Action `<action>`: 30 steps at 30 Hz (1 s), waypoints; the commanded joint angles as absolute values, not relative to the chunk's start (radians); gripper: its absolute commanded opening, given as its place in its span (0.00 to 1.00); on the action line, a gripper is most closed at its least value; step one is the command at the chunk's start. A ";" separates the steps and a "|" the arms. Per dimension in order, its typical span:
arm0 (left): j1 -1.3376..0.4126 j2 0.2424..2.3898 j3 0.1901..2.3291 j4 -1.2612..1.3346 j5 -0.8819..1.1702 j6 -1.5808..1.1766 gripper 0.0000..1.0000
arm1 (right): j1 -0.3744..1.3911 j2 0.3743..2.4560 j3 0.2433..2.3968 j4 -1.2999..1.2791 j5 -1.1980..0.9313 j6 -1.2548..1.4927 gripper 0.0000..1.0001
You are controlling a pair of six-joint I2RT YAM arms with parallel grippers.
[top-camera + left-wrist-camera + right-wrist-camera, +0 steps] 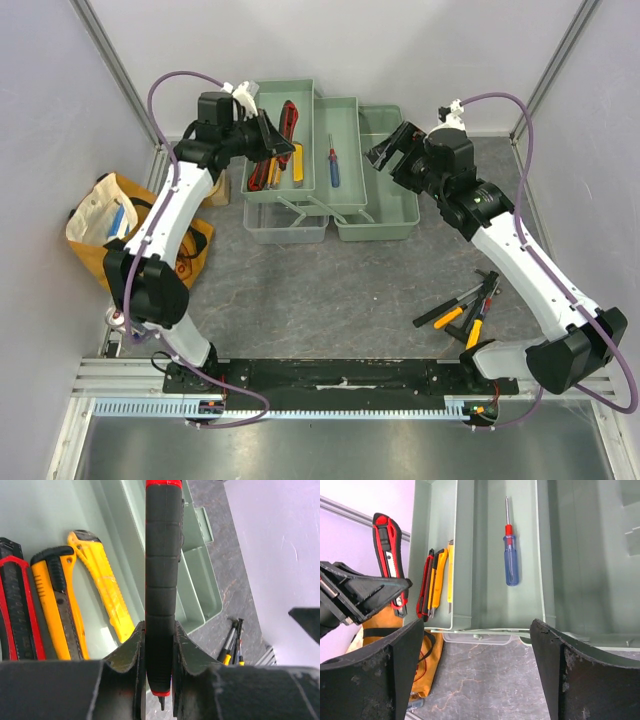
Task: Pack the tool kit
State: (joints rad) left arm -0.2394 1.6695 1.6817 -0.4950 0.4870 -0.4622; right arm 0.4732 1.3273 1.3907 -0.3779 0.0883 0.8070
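Left jaws grip a red-and-black utility knife (162, 555) over a sage-green plastic toolbox (50, 510); right jaws open. Released, it could straddle the rim.

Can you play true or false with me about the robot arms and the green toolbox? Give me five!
1. The left gripper is holding a red and black knife. True.
2. The right gripper is squeezing the blue screwdriver. False: its jaws are wide open with nothing between them, and the screwdriver lies alone in the middle tray.
3. Some pliers-like tools lie on the table, outside the toolbox. True.
4. The yellow-orange cloth bag sits inside the toolbox. False: it is on the table, to the left of the box.
5. Yellow knives lie in the left tray. True.
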 commanded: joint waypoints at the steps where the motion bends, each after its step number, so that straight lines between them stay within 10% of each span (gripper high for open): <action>1: -0.249 1.749 1.779 -0.528 0.460 -0.546 0.02 | 0.465 1.305 1.379 -0.406 0.120 0.814 0.92; 10: -0.250 1.862 1.812 -0.542 0.482 -0.696 0.08 | 0.446 1.298 1.342 -0.422 0.121 0.827 0.91; 30: -0.268 1.821 1.778 -0.531 0.447 -0.655 0.55 | 0.408 1.322 1.304 -0.448 0.101 0.845 0.90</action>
State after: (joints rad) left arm -0.2649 1.8771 1.7645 -0.5514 0.4713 -0.6819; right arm 0.4194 1.3266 1.3102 -0.4435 0.1028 0.8371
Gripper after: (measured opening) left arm 0.535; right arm 0.903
